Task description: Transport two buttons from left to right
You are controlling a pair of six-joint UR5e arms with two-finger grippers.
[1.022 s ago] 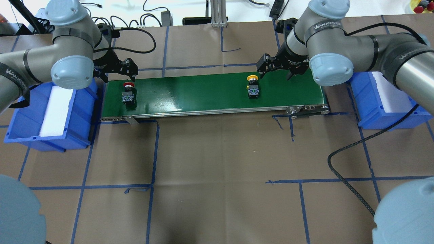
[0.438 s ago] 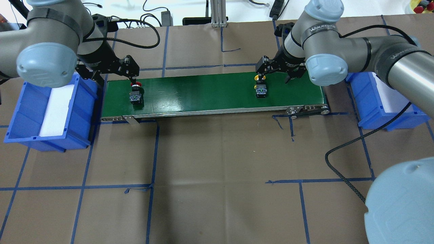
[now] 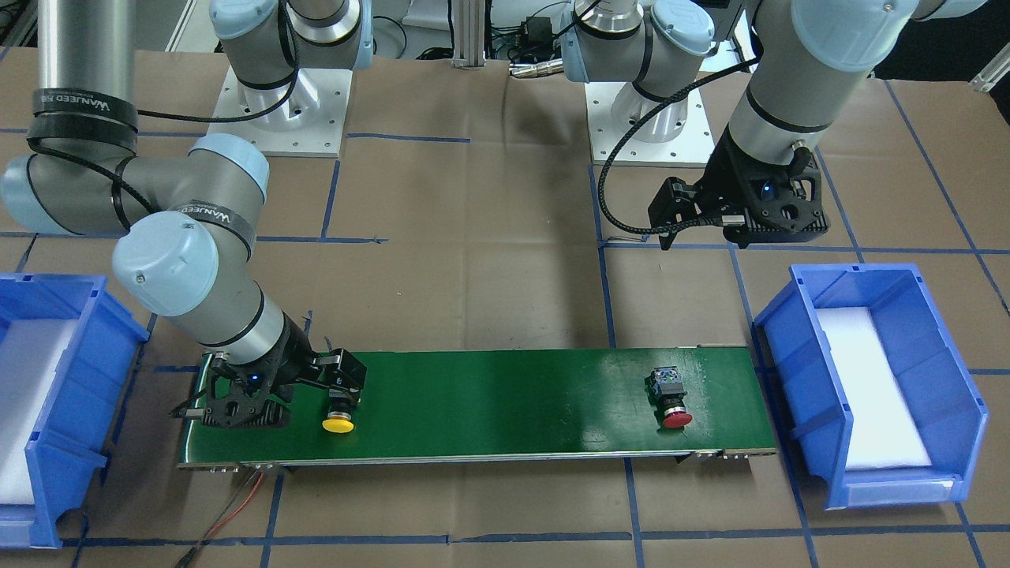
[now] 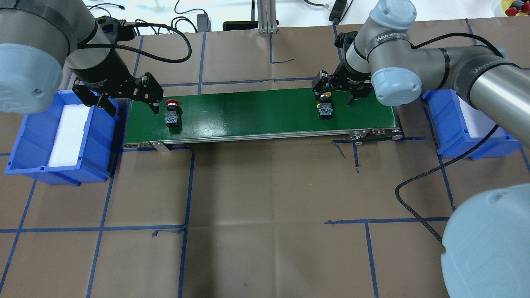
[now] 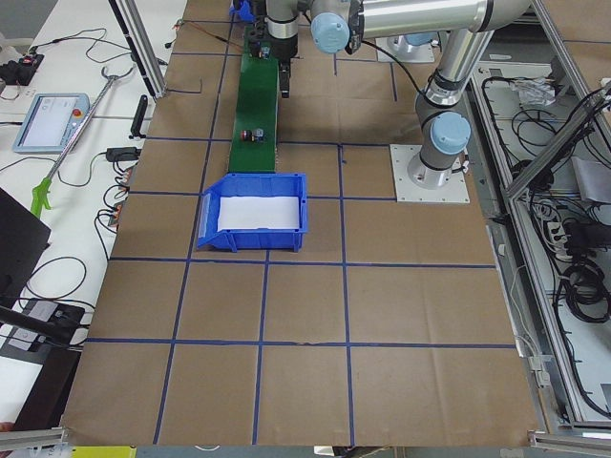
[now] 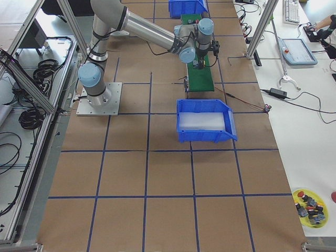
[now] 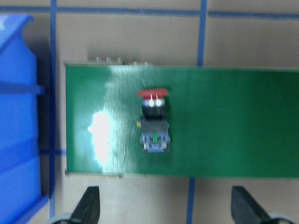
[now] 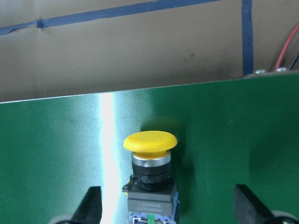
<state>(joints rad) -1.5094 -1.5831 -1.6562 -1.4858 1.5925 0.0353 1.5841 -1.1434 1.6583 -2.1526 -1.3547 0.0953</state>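
The yellow button [image 8: 150, 161] lies on its side between the right jaws, which stand wide open: in the wrist view the two fingertips [image 8: 91, 205] show at the lower corners, well off to either side of it, and neither pad touches it. These jaws are low over the green belt [image 4: 256, 111], near its right end, and the button rests on the belt with its cap pointing away from the robot. The left jaws are also spread wide and hold nothing; the red button [image 7: 153, 126] lies far below their fingertips, apart from both. They hang higher than the right jaws, over the belt's left end and the rim of the left bin [image 4: 25, 136]. The red button is on its side too, cap away from the robot, near the belt's left end, so the two buttons are well apart along the belt. A blue bin with a white liner sits at each end of the belt, the right bin [image 4: 451, 136] partly under the right arm. All stands on the brown counter [image 4: 269, 186], crossed by blue tape lines.
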